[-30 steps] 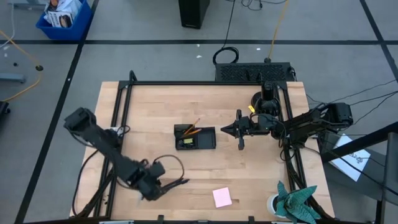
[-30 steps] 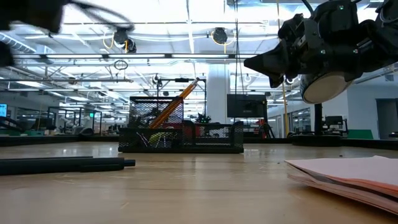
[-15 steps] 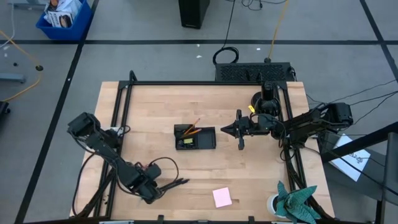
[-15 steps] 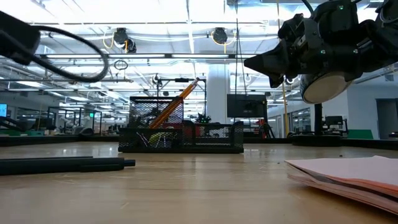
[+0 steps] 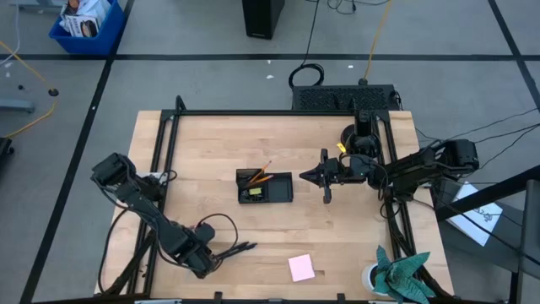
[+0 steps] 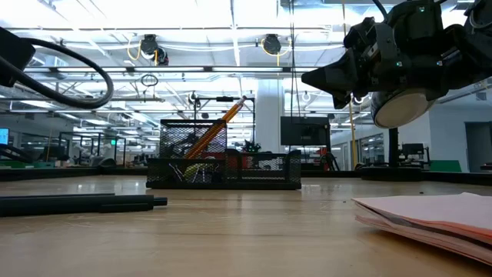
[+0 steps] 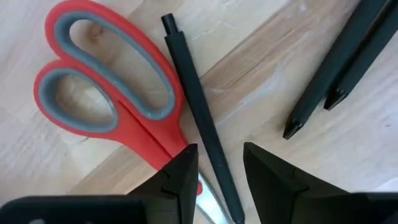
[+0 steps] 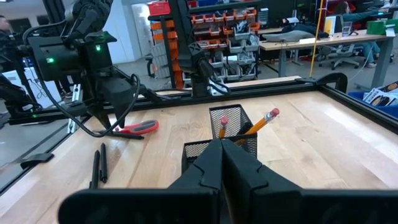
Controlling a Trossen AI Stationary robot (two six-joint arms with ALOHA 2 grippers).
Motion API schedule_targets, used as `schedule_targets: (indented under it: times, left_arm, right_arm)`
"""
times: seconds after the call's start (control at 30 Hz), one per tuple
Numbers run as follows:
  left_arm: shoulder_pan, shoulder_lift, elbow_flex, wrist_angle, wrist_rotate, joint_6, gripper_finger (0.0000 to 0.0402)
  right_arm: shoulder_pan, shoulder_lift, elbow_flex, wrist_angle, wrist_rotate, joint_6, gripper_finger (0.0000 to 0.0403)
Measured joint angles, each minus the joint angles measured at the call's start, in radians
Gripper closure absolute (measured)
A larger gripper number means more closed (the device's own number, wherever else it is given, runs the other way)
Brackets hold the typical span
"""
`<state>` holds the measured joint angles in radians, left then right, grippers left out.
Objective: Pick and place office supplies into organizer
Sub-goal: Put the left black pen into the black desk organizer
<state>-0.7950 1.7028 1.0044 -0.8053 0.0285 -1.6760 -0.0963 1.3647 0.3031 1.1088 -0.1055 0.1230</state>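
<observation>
My left gripper (image 7: 217, 155) points down, open, near the table's front left (image 5: 205, 257). Its fingers stand on either side of a thin dark pen (image 7: 202, 118) on the wood and do not touch it. Red-handled scissors (image 7: 106, 93) lie flat beside that pen, and two more dark pens (image 7: 339, 68) lie a little apart. The black mesh organizer (image 5: 264, 186) stands mid-table with orange pencils (image 8: 264, 119) leaning in its tall compartment. My right gripper (image 5: 305, 176) hangs shut and level just right of the organizer. A pink sticky-note pad (image 5: 301, 268) lies near the front edge.
A plant in a white pot (image 5: 396, 274) stands at the front right corner. A black frame (image 5: 160, 160) runs along the table's left, far and right sides. Bare wood lies between the organizer and the pens (image 6: 84, 203).
My left gripper has sunk toward the scissors and pens, shifted a little toward the table's near edge, and rolled about its own axis. Its fingers stay apart.
</observation>
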Motion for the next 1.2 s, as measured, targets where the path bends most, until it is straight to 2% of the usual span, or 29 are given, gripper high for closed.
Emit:
schedule_targets:
  times: [0.3,0.53,0.7,1.2]
  left_arm:
    - [-0.006,0.115,0.007,0.058,0.019,-0.001,0.0270]
    - [0.042,0.124,0.007,0.056,0.047,-0.003,0.0270]
    - [0.098,0.126,0.006,0.049,0.079,0.062,0.0270]
    - [0.190,0.126,0.004,0.031,0.054,0.233,0.0270]
  right_arm:
    - [0.000,0.000,0.000,0.000,0.000,0.000,0.0403]
    - [0.000,0.000,0.000,0.001,0.000,0.000,0.0403]
    - [0.000,0.000,0.000,0.000,0.000,0.000,0.0403]
    - [0.000,0.000,0.000,0.001,0.000,-0.003,0.0403]
